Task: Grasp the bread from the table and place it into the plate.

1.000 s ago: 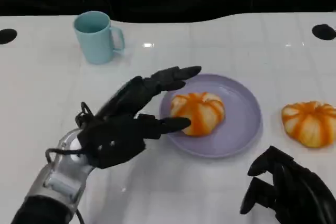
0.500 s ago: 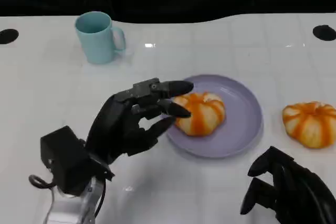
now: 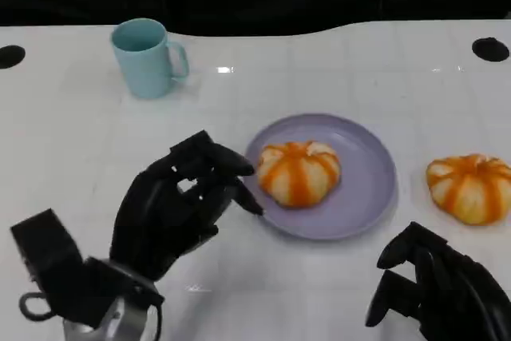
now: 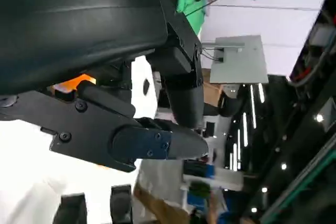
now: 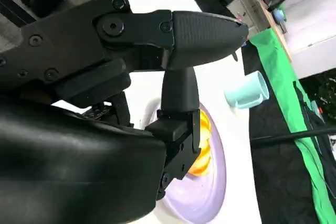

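While an orange-striped round bread bun (image 3: 299,173) sits inside the shallow lavender plate (image 3: 363,205) at the middle of the glossy white table (image 3: 72,141), the robot's black left hand (image 3: 172,209) hangs just beside the plate's near-left rim, holding nothing, its fingers (image 3: 239,167) bent and loosely spread toward the bun without touching it. A second orange-striped bun (image 3: 469,188) lies on the table to the right of the plate, apart from it. The black right hand (image 3: 435,293) rests low at the near right edge with its fingers curled inward around nothing. A pale blue ceramic mug (image 3: 146,57) stands upright at the far left, well apart from the plate.

Seen from the left wrist, the hand's black fingers (image 4: 157,142) reach out with nothing between them, and a sliver of orange bun (image 4: 73,83) shows behind them.

Seen from the right wrist, that hand's black fingers (image 5: 205,32) hold nothing; past them lie the lavender plate (image 5: 210,198) with the orange bun (image 5: 202,153) in it, and the blue mug (image 5: 248,91) farther off.
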Robot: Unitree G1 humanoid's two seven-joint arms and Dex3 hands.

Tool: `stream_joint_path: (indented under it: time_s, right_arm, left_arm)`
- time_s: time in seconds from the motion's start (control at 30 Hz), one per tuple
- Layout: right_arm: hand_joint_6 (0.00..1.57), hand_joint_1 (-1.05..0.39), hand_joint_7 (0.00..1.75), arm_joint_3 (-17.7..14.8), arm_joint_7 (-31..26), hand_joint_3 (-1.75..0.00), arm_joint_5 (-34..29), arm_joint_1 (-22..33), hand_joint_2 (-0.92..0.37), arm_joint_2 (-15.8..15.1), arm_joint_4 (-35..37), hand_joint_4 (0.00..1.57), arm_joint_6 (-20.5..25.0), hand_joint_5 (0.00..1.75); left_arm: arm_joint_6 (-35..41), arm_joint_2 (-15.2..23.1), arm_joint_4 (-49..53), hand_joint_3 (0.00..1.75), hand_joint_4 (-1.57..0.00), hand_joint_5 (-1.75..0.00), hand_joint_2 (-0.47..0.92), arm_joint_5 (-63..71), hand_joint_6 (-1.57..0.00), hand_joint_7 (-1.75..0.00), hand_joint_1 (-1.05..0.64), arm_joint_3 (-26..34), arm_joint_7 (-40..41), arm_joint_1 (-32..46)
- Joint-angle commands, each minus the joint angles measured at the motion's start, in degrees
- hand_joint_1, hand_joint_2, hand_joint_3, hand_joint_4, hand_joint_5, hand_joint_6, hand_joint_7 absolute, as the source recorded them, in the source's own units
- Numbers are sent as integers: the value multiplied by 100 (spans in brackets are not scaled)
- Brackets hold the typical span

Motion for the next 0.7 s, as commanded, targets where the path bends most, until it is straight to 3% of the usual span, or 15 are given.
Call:
stream_joint_path:
  time_s: [0.03, 0.23, 0.7]
  right_arm:
    - [41, -53, 171, -69, -18, -49, 41, 36, -92, -44, -71, 61, 38, 175]
    - [41, -53, 170, -73, -3, -50, 8, 15, -92, -59, -37, 61, -5, 175]
    - [42, -51, 172, -81, 82, -52, -42, -3, -92, -103, -12, 63, -117, 175]
  left_arm:
    - [219, -3, -309, 35, -70, -175, 92, -58, -60, -152, -62, 148, 25, 278]
    - [454, -24, -472, 34, -74, -175, 92, -197, -57, -165, -61, 275, -96, 583]
    - [773, -130, -660, 33, -75, -175, 92, -250, -55, -167, -58, 385, -6, 949]
